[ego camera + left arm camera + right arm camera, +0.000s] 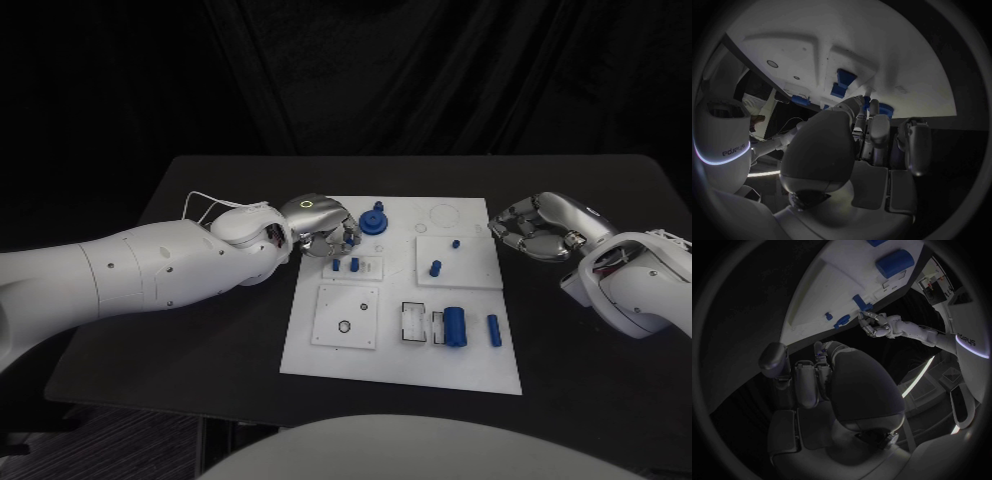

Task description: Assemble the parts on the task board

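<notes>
Parts of small blue plastic, judged rigid, light and smooth-sided, lie on the white task board [335,355] at the middle of the black tabletop [577,190]. Because the pieces are short and slick, each is best pinched across its sides near mid-height, with light pressure; too loose a pinch would probably let a piece roll or tip. The blue flat disc [375,220], with a separate small knob behind it, lies on the board just beside the fingertips of the left robot hand [323,225]; its rim looks the natural place to take hold. Two short pegs [345,265] stand just below that robot hand, on the side toward the robot. A larger blue cylinder [454,325] and a slim blue bar [493,330] lie side by side well apart from both robot hands, near the board's edge closest to the robot.

The left robot hand hovers over the board's far left corner with fingers curled downward; the left wrist view shows its fingers [870,120] drawn close together above blue pieces, but whether they pinch anything cannot be told. The right robot hand [541,228] rests off the board's right edge, fingers curled inward, with nothing visible in it.
</notes>
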You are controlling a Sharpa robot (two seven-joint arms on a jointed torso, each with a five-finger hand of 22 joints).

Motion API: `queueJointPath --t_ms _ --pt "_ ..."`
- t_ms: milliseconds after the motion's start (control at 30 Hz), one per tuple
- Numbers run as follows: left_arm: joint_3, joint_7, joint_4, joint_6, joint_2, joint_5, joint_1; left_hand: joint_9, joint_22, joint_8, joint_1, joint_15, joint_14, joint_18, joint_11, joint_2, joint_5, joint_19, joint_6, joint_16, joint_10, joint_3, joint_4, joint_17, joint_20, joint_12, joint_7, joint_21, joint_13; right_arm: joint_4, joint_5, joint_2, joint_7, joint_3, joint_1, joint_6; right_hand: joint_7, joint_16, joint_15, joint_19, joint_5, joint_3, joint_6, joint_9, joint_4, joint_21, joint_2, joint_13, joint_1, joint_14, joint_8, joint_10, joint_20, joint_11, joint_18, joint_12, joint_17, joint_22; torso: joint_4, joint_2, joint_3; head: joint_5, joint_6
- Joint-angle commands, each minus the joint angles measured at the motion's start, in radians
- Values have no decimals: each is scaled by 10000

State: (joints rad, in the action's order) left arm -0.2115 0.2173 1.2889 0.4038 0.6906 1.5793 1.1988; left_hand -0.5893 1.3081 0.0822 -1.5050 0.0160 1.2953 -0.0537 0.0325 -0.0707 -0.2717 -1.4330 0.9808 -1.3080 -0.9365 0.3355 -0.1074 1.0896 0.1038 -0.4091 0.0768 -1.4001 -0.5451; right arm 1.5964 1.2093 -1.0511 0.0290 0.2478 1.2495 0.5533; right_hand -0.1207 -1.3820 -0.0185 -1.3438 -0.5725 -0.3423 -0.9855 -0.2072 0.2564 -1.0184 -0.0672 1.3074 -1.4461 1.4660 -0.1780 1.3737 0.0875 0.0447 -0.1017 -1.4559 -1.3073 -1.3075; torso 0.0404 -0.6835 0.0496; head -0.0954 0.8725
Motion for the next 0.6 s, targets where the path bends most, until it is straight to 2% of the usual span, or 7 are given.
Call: queueJointPath --t_ms 33,200,467,567,600 --pt "5 10 55 -140 -6 -4 -17 11 2005 -29 85 20 -88 67 -21 -16 44 61 -50 80 -19 2 -5 -27 -10 61 18 71 -11 0 53 -4 -150 -6 -25 -56 -7 24 -48 -31 -37 -20 28 -3 -46 48 -77 774 -42 -7 -33 -24 -27 -16 -56 21 -309 -1218 7 1 -2 -15 1" --pt "5 -15 60 -216 -15 -4 -22 11 2001 -23 92 19 -91 64 -21 -17 48 70 -32 83 -15 0 -9 -31 -10 68 24 84 -8 -8 53 10 -153 -6 -27 -71 -12 19 -44 -27 -35 -33 36 -1 -50 62 -70 777 -49 -5 -29 -20 -27 -11 -57 19 -314 -1215 -6 1 3 -34 1" --pt "5 -88 25 -349 -22 -4 -30 28 1990 -42 101 15 -140 56 -13 -40 55 98 -39 126 33 -4 -2 -103 -7 110 10 119 11 -15 53 18 -166 -6 -30 -93 -12 19 -44 -27 -35 -33 36 -1 -50 62 -70 777 -49 -5 -29 -20 -27 -11 -57 19 -314 -1215 12 -1 7 -16 1" --pt "5 -178 -7 -433 -44 -4 -37 71 1979 -114 115 10 -164 48 -1 -62 73 125 -148 146 101 1 -2 -133 -5 164 -24 152 35 -16 53 26 -167 -6 -31 -101 -12 19 -44 -27 -35 -33 36 -1 -50 62 -70 777 -49 -5 -29 -20 -27 -11 -57 19 -314 -1215 14 0 8 -15 1" --pt "5 -226 -23 -482 -54 -4 -41 130 1967 -192 139 -8 -209 40 34 -86 127 156 -330 182 194 5 -15 -190 -1 226 -104 191 60 -17 53 31 -165 -6 -32 -103 -12 20 -44 -27 -36 -41 41 0 -55 63 -63 777 -57 -5 -27 -19 -27 -11 -57 19 -312 -1214 16 0 6 -14 1"
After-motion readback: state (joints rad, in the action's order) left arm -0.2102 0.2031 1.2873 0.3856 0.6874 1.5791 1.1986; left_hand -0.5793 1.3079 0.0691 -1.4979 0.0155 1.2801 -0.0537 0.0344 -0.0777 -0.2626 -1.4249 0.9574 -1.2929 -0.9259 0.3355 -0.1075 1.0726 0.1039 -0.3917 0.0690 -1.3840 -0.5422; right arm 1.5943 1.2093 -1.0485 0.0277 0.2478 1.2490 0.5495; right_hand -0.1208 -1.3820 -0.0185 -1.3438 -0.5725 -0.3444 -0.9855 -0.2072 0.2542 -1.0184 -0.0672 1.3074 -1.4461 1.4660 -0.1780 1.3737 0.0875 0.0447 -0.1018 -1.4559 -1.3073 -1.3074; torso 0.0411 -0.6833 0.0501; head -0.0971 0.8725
